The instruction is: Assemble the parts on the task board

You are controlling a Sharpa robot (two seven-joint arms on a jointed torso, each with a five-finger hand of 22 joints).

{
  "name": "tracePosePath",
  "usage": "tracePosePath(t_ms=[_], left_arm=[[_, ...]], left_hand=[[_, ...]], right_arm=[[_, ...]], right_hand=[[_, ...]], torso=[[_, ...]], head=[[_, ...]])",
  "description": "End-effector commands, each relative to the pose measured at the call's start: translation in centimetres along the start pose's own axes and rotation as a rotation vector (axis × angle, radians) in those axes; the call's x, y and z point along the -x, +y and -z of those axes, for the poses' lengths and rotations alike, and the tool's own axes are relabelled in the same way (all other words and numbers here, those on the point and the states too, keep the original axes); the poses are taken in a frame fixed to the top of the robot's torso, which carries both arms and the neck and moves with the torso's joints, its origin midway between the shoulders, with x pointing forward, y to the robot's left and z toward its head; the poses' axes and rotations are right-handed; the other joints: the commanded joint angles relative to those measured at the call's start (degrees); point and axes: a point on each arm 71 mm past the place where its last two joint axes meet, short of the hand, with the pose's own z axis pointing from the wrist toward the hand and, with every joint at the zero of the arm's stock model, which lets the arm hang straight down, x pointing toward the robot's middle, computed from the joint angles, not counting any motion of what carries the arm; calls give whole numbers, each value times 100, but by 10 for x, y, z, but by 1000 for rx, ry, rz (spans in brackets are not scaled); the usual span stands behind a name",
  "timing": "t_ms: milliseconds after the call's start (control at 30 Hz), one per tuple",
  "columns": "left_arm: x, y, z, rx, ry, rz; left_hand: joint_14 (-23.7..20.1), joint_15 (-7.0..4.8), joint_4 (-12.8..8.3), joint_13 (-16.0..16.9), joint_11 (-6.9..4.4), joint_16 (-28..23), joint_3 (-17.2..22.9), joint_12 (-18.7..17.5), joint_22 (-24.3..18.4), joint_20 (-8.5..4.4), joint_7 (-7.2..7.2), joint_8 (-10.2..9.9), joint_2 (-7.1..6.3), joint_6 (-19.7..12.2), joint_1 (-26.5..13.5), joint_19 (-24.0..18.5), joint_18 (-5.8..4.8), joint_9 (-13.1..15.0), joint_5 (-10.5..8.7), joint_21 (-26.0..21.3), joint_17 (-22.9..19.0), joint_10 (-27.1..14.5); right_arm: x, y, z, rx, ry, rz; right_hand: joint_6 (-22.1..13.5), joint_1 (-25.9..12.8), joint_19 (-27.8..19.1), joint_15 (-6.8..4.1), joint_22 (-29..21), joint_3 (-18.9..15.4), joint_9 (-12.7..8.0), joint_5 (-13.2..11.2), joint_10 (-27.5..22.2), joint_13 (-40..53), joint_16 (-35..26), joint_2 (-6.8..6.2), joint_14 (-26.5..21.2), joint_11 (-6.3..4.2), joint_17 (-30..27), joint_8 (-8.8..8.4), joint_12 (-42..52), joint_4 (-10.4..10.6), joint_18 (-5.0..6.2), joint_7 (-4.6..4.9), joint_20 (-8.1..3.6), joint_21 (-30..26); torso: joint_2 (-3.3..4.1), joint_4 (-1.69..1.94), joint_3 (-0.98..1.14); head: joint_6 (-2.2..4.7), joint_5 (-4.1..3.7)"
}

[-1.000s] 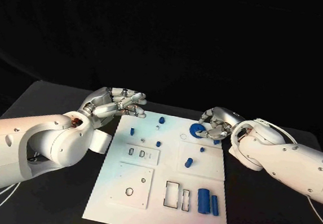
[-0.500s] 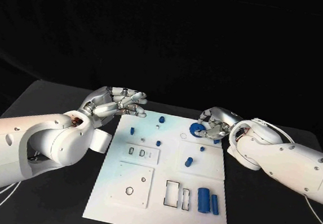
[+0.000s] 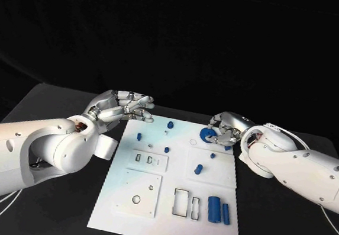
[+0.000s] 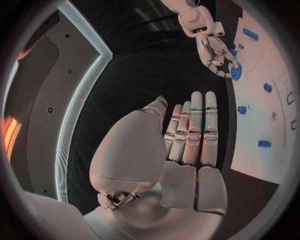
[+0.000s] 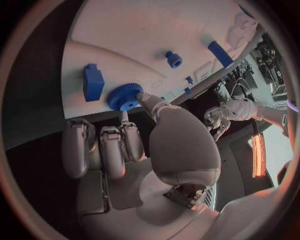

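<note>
Gear gripped at the board's far edge

Right robot hand [image 3: 224,128] pinches a blue gear [image 3: 207,136] at the far right corner of the task board [image 3: 168,219]. Left robot hand [image 3: 123,107] hovers beside the board's far left corner, fingers nearly straight, holding nothing.

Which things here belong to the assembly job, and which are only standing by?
Belonging to the job:
- task board
- blue gear, touched by the right hand
- blue block beside the gear
- two blue bars near the board's front
- small blue peg

Standing by:
- left hand, holding nothing, off the board's far corner
- black table
</note>
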Motion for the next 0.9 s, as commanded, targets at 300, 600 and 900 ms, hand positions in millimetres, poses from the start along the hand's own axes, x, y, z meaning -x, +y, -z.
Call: tracePosePath(t_ms=[300, 600, 900], left_arm=[[-2, -1, 0, -3, 18, 11], [-2, -1, -1, -2, 19, 11], [-2, -1, -1, -3, 17, 11]], left_hand=[[17, 27, -2, 8, 28, -5, 28, -36, 7, 3, 12, -33, -37, -48, -28, 30, 68, 9, 20, 30, 13, -1], [17, 27, -2, 8, 28, -5, 28, -36, 7, 3, 12, -33, -37, -48, -28, 30, 68, 9, 20, 30, 13, -1], [17, 27, -2, 8, 28, -5, 28, -36, 7, 3, 12, -33, -37, -48, -28, 30, 68, 9, 20, 30, 13, -1]], right_arm=[[-2, 9, 5, 70, -87, 25], [2, 28, 9, 148, -198, 49], [0, 68, 12, 256, -223, 60]], right_hand=[[321, -146, 111, 6, 373, 445, -7, -280, 130, 570, 44, 89, 530, -36, 1249, 131, 89, -13, -71, -68, -34, 136], [404, -141, 160, -21, 455, 505, 1, -263, 152, 588, 49, 88, 534, -69, 1270, 167, 99, -45, -89, -104, -55, 194], [414, -153, 189, -26, 503, 507, 0, -267, 166, 602, 58, 73, 542, -72, 1303, 168, 108, -47, -101, -107, -59, 229]], torso=[[1, 1, -3], [0, 3, -8], [1, -6, -13]], head=[[19, -15], [37, 1], [58, 26]])
